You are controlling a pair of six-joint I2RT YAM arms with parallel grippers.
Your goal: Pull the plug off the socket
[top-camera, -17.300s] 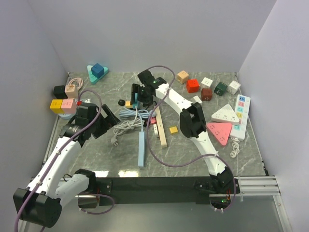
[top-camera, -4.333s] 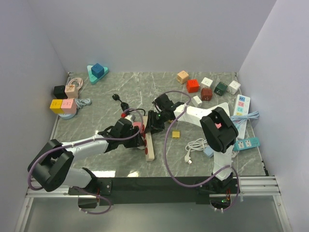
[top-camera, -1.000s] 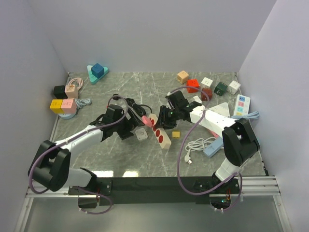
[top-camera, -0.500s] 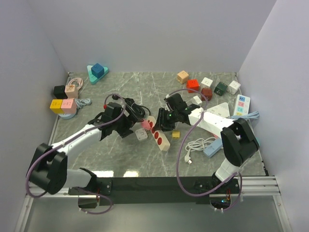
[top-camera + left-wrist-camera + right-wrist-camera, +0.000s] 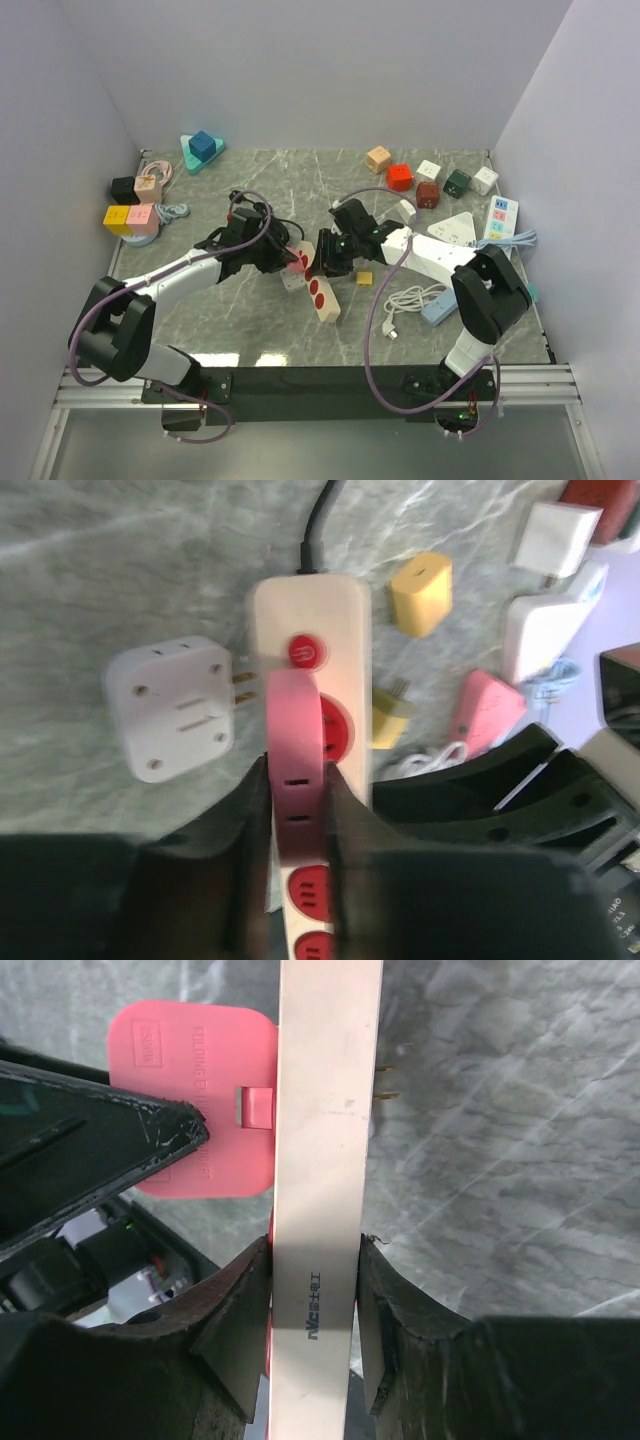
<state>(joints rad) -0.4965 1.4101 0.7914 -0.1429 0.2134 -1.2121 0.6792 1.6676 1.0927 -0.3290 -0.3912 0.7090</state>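
The socket is a cream power strip [image 5: 324,297] with red outlets, held up above mid-table. It also fills the right wrist view [image 5: 325,1140] and runs down the left wrist view [image 5: 312,610]. A flat pink plug [image 5: 296,742] sits against its face, seen from the side as a pink plate [image 5: 190,1100] touching the strip. My left gripper [image 5: 297,785] is shut on the pink plug [image 5: 299,258]. My right gripper [image 5: 313,1270] is shut across the strip's width, its place from above [image 5: 327,262] just right of the plug.
A white cube adapter [image 5: 180,720] lies right beside the strip, and two yellow plugs [image 5: 420,580] sit on its other side. Coloured cubes [image 5: 400,177], a white triangular strip [image 5: 455,228] and a white cable [image 5: 405,300] crowd the right. More cubes [image 5: 130,215] stand at left.
My left gripper went from open to shut on the pink plug. Both arms shifted right and the strip slightly left, and the strip's near end swung toward the front.
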